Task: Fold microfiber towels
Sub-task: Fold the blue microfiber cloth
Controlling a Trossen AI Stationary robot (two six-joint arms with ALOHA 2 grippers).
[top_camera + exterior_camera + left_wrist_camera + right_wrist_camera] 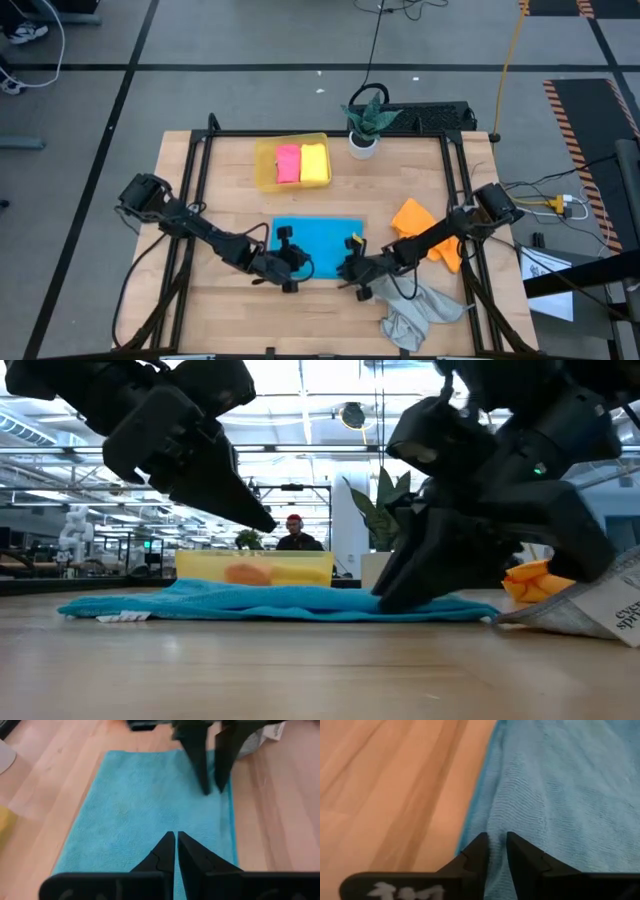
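Observation:
A bright blue towel point(318, 247) lies flat on the wooden table; it also shows in the low view point(270, 600). My right gripper point(352, 264) stands with its fingertips down on the towel by its near right corner. My left gripper point(290, 262) is shut and hovers over the towel's near left part, its tip point(265, 525) clear of the cloth. A pink towel point(288, 163) and a yellow towel point(315, 162) lie folded in the yellow tray point(262, 165). An orange towel point(418, 222) and a light grey towel point(415, 312) lie crumpled at the right. My right gripper is still part open on the blue towel point(499, 805) just inside its near edge, close to the right near corner. The fingers point(206, 775) slant down from the table's right. The rest of the towel lies flat on the table.
A potted plant point(364, 125) stands at the far edge beside the tray. Black frame rails point(200, 190) run along the table's left and right sides. Bare wood shows in front of the blue towel point(300, 320).

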